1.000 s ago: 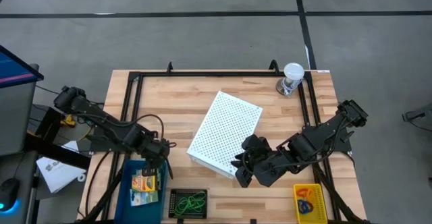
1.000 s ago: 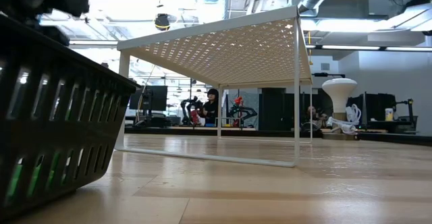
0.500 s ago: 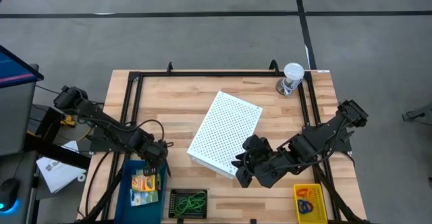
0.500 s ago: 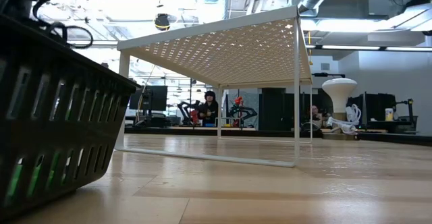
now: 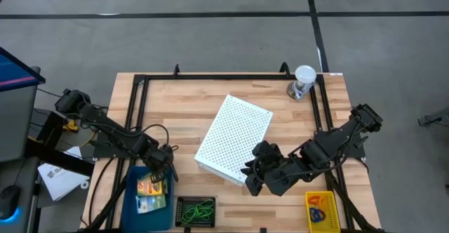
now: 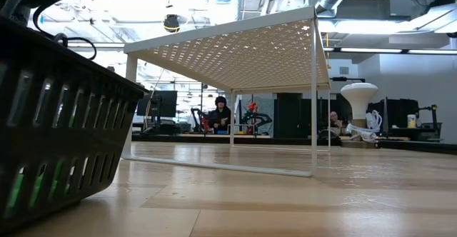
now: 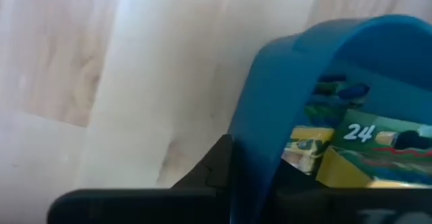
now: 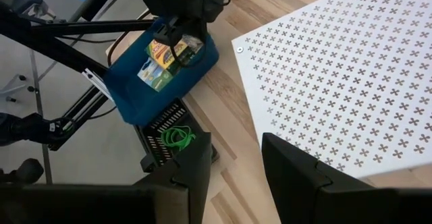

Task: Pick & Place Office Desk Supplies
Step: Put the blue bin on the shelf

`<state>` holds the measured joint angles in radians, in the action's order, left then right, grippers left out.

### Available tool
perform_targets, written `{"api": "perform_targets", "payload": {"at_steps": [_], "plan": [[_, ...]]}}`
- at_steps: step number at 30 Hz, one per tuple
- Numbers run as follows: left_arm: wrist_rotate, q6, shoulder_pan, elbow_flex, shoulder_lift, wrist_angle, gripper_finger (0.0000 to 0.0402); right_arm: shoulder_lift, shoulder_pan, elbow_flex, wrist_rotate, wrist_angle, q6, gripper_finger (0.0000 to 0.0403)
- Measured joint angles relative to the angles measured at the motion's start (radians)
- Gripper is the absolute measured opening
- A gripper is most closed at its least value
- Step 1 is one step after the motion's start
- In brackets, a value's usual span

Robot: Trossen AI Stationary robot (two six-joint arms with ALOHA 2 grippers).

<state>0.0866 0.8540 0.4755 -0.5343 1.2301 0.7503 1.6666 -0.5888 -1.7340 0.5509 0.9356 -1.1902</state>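
Note:
A blue bin (image 5: 140,191) stands at the table's near left. In it lie yellow-orange crayon boxes (image 5: 150,188) and a green card box (image 5: 146,205). My left gripper (image 5: 163,165) points down at the bin's far right corner, shut on its rim. A black basket (image 5: 184,219) at the near edge holds green rubber-band loops (image 5: 200,208). A yellow bin (image 5: 330,219) at the near right holds coloured loops (image 5: 317,208). My right gripper (image 8: 236,177) hangs open above the table, beside the near right corner of the white perforated box (image 5: 233,138). My left gripper has the blue bin's rim (image 7: 260,109) at the far right corner. One finger (image 7: 212,166) is outside the wall and the other is inside the bin, next to a crayon box (image 7: 351,150). The fingers come from above, pointing down. The bin stands level at the table's near left.
A clear cup with a white lid (image 5: 303,81) stands at the far right corner. A black frame (image 5: 210,77) runs round the table top. The low view shows the black basket's wall (image 6: 57,123) close on the left and people in the room far behind.
My left gripper has come down and a little toward the near edge, onto the blue bin's far right corner. The bin has stayed in place.

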Motion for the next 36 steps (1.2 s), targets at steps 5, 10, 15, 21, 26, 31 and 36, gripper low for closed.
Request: {"api": "perform_targets", "payload": {"at_steps": [5, 10, 15, 21, 26, 31, 36], "plan": [[-0.031, 0.044, -0.001, 0.0, -0.006, 0.02, 0.0004, 0.0, 0.0, 0.0, 0.0, 0.0, -0.005, 0.013], [-0.05, 0.069, -0.033, 0.004, -0.055, 0.077, 0.0001, 0.0, 0.0, 0.0, 0.0, -0.001, -0.007, 0.013], [-0.078, 0.017, -0.051, 0.009, -0.115, 0.174, 0.0001, 0.0, 0.0, 0.0, 0.0, -0.002, -0.007, 0.013], [-0.075, -0.054, -0.051, 0.005, -0.145, 0.21, 0.0, 0.0, 0.0, 0.0, 0.0, -0.002, -0.007, 0.013], [-0.052, -0.072, -0.05, 0.005, -0.149, 0.176, 0.0, 0.0, 0.002, 0.0, 0.001, -0.002, -0.007, 0.013], [-0.034, -0.125, -0.05, -0.011, -0.149, 0.181, 0.0, 0.0, 0.01, 0.0, 0.001, -0.001, -0.007, 0.013], [-0.018, -0.181, -0.05, -0.056, -0.149, 0.185, 0.0, 0.0, 0.016, 0.0, 0.001, -0.001, -0.006, 0.013]]}}
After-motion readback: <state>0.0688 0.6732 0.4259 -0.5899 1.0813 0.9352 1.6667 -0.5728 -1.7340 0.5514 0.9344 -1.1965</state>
